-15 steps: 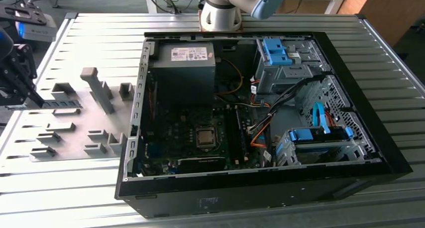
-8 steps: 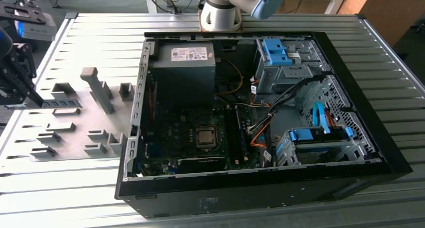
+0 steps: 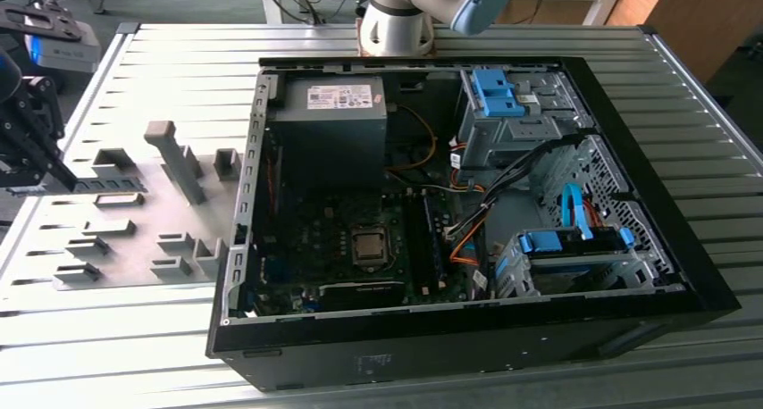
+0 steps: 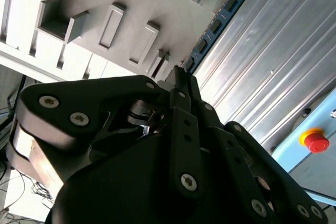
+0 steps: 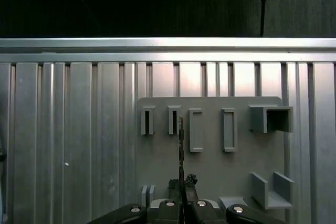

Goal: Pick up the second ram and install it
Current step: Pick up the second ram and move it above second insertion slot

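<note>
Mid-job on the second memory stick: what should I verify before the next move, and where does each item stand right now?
1. Grip: gripper shut on the memory stick. Ok.
2. Alignment: the stick runs straight out from the fingertips in the first wrist view. Ok.
3. Stick lifted clear of the gray holder. Ok.
4. Computer case open, with the board exposed in the exterior view. Ok.
5. Memory slots free to take the stick: too dark, cannot tell.
</note>
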Available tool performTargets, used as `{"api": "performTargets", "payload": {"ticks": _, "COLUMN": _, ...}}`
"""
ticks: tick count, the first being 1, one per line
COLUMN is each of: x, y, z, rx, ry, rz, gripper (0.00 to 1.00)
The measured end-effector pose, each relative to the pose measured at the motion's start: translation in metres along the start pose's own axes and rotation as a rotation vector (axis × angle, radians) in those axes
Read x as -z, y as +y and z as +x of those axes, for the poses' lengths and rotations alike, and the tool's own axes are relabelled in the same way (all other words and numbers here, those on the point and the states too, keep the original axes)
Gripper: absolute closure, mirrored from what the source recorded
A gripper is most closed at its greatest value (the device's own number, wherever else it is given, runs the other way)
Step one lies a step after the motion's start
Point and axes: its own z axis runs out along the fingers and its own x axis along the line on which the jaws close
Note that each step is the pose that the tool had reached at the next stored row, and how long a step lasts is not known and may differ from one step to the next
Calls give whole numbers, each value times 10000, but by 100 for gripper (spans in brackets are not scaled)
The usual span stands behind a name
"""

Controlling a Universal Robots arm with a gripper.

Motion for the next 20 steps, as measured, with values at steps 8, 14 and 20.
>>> {"api": "performTargets", "payload": {"ticks": 8, "x": 27, "y": 1, "z": -1, "rx": 0, "ry": 0, "rz": 0, "gripper": 86}}
{"api": "performTargets", "payload": {"ticks": 14, "x": 44, "y": 1, "z": -1, "rx": 0, "ry": 0, "rz": 0, "gripper": 86}}
{"api": "performTargets", "payload": {"ticks": 20, "x": 60, "y": 1, "z": -1, "rx": 0, "ry": 0, "rz": 0, "gripper": 86}}
